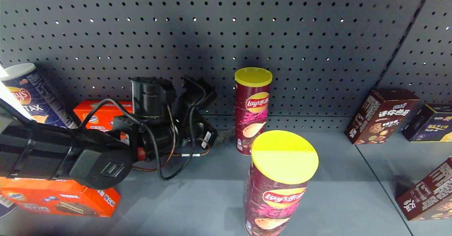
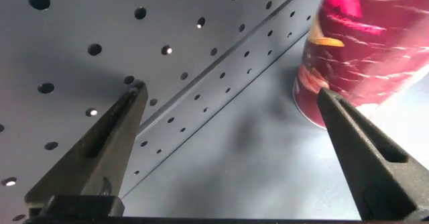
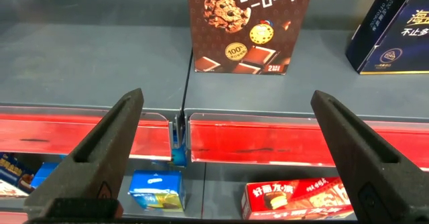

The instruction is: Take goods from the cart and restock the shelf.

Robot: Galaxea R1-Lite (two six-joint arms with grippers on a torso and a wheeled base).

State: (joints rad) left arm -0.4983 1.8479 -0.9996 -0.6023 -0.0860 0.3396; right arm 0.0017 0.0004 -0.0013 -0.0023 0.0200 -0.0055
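The pegboard back panel (image 1: 226, 35) is finished in dark blue-grey and patterned with a regular grid of round holes. The shelf floor (image 1: 197, 197) is coloured a lighter blue-grey. The rear can (image 1: 252, 116) and the front can (image 1: 277, 200) are printed in maroon and magenta and capped with yellow lids. The left can (image 1: 31, 98) is coloured navy, with a white lid. The flat box (image 1: 60, 199) is printed orange. The upright box (image 1: 383, 116) is coloured dark brown. The shelf-edge strip (image 3: 268, 147) is coloured red.
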